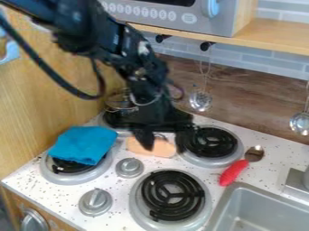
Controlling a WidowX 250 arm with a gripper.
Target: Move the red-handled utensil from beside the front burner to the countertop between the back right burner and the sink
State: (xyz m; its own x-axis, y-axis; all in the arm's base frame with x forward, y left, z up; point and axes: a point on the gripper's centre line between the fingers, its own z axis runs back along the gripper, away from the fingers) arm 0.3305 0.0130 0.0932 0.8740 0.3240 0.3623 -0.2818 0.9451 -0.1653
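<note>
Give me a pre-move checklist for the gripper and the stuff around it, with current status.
1. Gripper open, fingers apart: ok.
2. Gripper lined up with the peach-coloured block: ok in this view, depth unconfirmed.
3. Height of the fingertips over the block: cannot tell from this angle.
4. Block's right end free of the burner: cannot tell, a finger hides it.
5. Blue cloth off the burners: not ok, it lies over the front-left one.
6. Red-handled spoon away from the gripper: ok, on the counter by the sink.
</note>
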